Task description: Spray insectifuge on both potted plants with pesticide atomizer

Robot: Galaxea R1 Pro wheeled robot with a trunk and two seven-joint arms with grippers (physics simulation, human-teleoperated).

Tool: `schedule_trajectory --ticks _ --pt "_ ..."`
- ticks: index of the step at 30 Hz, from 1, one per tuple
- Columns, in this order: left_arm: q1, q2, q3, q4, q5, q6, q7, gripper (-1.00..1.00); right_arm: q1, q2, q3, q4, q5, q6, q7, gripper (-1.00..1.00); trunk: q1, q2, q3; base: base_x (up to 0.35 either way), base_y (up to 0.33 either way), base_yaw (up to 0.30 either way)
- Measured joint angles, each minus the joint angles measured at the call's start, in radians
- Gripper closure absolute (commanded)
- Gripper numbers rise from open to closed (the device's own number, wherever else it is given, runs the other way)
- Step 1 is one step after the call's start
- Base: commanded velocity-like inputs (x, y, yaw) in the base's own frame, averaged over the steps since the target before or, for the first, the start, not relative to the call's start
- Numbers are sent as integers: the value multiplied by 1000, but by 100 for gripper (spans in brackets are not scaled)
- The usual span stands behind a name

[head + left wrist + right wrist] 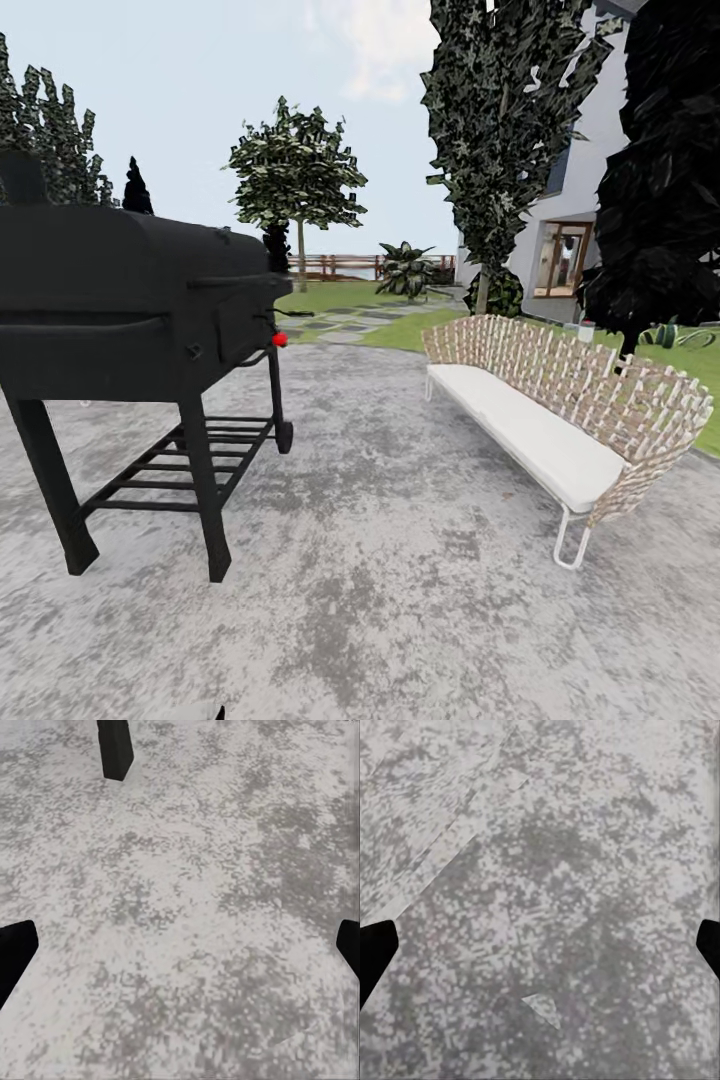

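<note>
one black barbecue grill (130, 300) on the left and one wicker bench (560, 400) with a white cushion on the right, both standing on the mottled grey patio (380, 560). beyond them there's lawn (340, 296), stepping slabs, one brown fence (340, 265) and a few trees. the left gripper (180, 945) and right gripper (540, 945) each hang spread wide, nothing held, over bare stone. one grill leg (115, 748) is near the left one. the garden lies ahead.

Black grill (130, 300) (one red knob), white-cushioned woven tan bench (560, 410), mottled grey patio (380, 600).
</note>
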Motion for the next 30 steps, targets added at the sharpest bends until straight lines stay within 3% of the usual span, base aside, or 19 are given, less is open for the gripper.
schedule_trajectory --ticks 18,30 --pt "0 1 0 0 0 1 0 -100 0 0 -1 -4 0 0 -1 -100 0 0 0 320 -126 0" --pt "0 2 0 -1 0 1 0 -100 0 0 0 -4 0 0 -1 -100 0 0 0 334 -14 74"
